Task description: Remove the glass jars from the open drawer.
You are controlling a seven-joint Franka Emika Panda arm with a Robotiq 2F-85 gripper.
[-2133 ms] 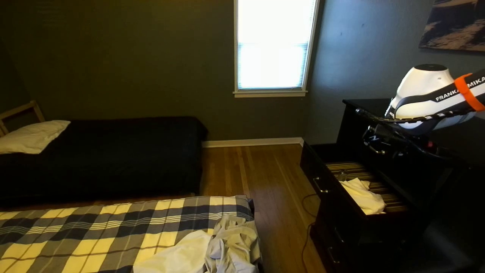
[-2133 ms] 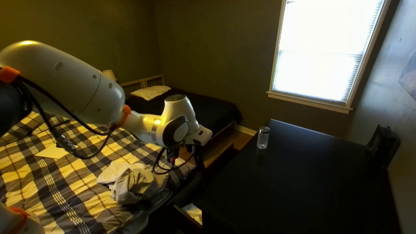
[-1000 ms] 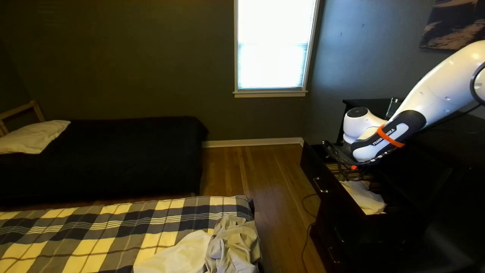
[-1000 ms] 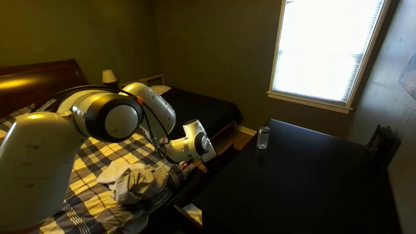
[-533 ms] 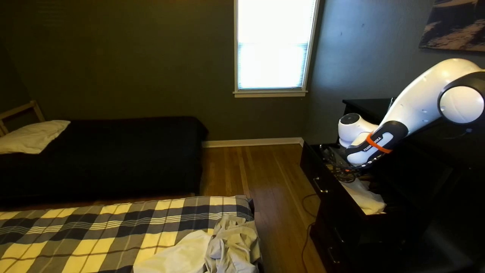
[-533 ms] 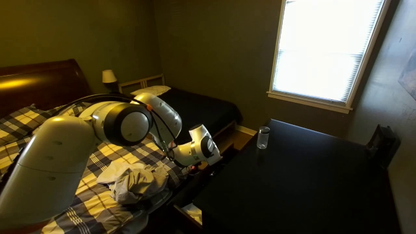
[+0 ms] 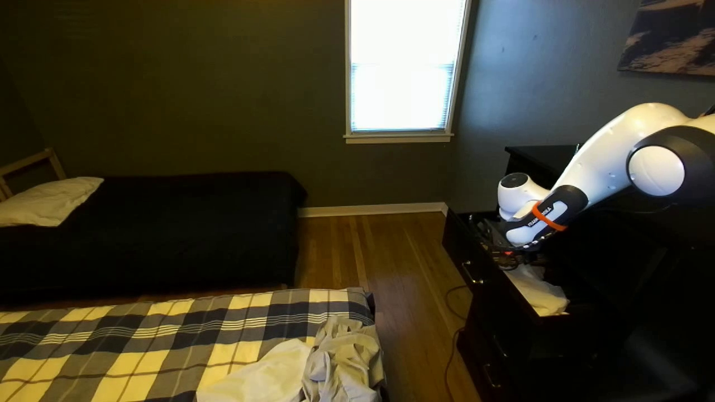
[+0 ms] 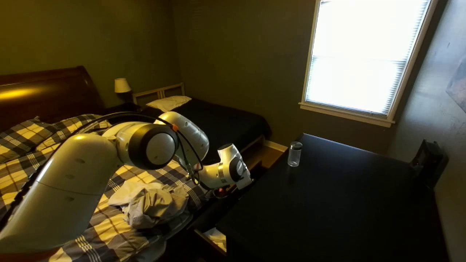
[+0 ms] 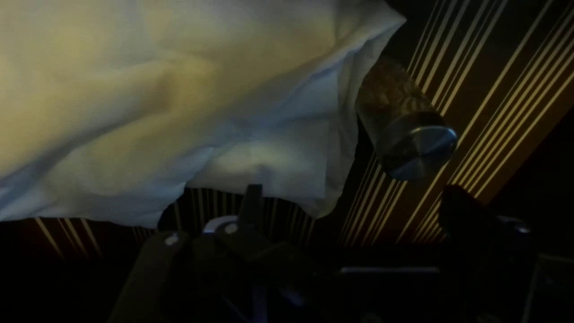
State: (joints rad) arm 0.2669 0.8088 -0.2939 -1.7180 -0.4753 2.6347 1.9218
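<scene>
Wrist view: claw (image 9: 353,197) spread wide, holding nothing; lidded jar (image 9: 406,121) upper right, beside white cloth (image 9: 215,89) in drawer (image 9: 493,116). Second jar (image 8: 294,155) upright on dresser (image 8: 327,203), right of centre in an exterior view.

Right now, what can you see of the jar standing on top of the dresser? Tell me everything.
The jar is a clear, straight-sided cylinder, taller than wide, that looks like glass. A darker lid sits on it. It stands upright, with no contents showing, near the edge of the black dresser top, on the side where the open drawer juts out. Only the dresser top appears to touch it.
</scene>
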